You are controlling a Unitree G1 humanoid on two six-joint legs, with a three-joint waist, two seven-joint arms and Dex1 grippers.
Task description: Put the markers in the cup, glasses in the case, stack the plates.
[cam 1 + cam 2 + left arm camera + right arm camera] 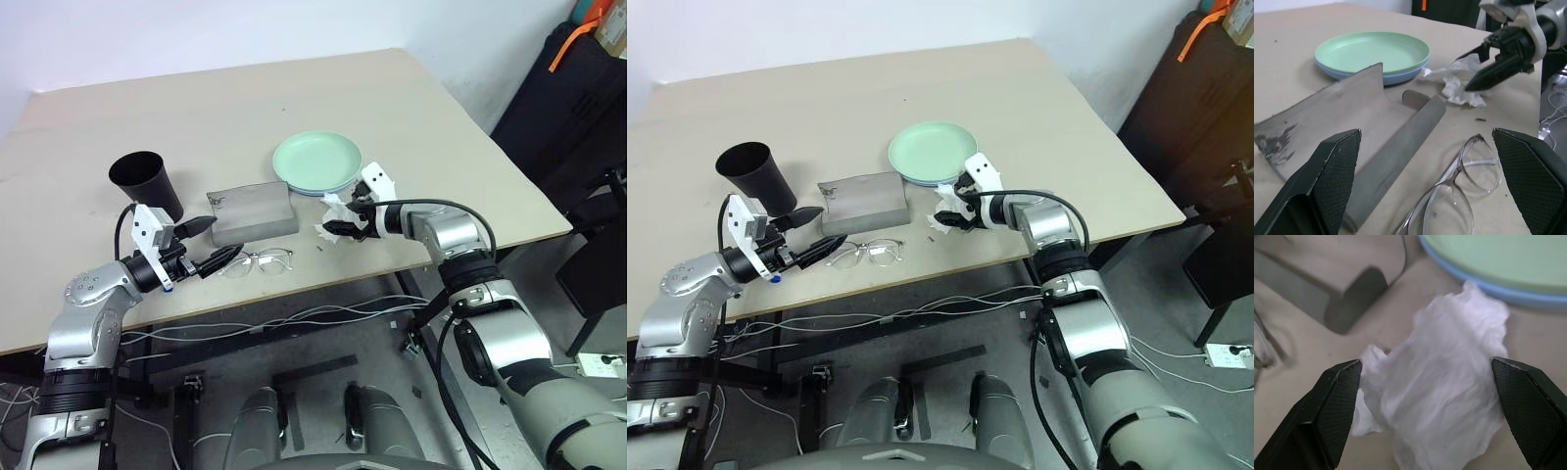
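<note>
Two open fingers (1332, 406) astride crumpled tissue (1440, 396)

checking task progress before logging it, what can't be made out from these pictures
- Markers: whether any sit in the cup; head views show its inside only as dark.
- Blue plate: just its rim shows; the green plate covers it.
- Tissue: what lies beneath is hidden.
- Glasses: cut off at the left wrist view's edge.
</note>
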